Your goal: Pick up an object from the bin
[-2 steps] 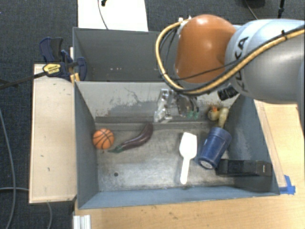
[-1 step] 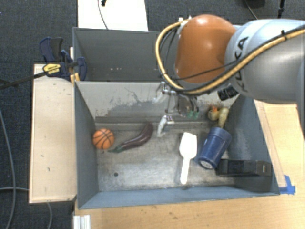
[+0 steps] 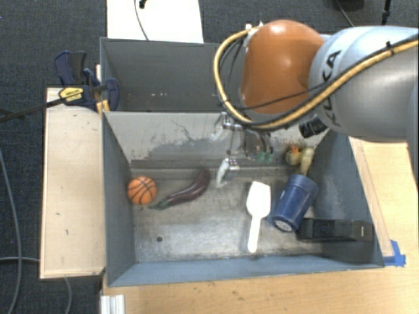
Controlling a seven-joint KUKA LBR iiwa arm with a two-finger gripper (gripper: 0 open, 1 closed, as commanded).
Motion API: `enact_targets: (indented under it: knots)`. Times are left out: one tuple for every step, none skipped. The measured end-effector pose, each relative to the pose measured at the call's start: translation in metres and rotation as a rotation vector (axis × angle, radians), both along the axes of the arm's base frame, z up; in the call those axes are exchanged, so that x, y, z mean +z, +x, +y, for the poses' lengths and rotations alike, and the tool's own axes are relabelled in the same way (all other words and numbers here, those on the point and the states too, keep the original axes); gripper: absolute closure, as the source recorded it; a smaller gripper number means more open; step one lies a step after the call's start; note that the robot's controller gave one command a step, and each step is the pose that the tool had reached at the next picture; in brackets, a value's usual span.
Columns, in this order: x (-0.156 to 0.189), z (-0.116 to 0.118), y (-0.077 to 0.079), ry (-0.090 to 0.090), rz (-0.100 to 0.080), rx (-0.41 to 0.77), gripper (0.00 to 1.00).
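Note:
My gripper [image 3: 224, 171] hangs below the orange wrist cover, near the middle of the bin's back part. Just left of it and a little lower lies a dark purple toy eggplant [image 3: 186, 190], close to the gripper but apart from it. A white spatula [image 3: 256, 211] lies just right of and in front of the gripper, handle toward the front wall. A small orange basketball [image 3: 142, 190] rests by the left wall, beside the eggplant's stem end. Nothing shows in the gripper.
A blue cup [image 3: 294, 201] lies on its side right of the spatula. A black block [image 3: 334, 229] sits in the front right corner. A small yellow toy [image 3: 294, 154] and a green bit [image 3: 263, 154] lie at the back wall, partly behind the arm.

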State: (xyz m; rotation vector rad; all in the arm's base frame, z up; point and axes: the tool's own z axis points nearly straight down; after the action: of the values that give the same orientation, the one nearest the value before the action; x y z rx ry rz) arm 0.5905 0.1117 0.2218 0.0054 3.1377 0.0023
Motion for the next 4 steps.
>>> enact_targets:
  knots:
    - [-0.052, 0.029, -0.010, 0.001, -0.005, -0.001, 0.00]
    - [-0.092, 0.050, -0.024, 0.000, 0.003, -0.114, 0.00]
    - [-0.141, 0.039, -0.032, 0.002, 0.000, -0.165, 0.00]
    - [-0.141, 0.038, -0.031, 0.001, 0.000, -0.170, 1.00]
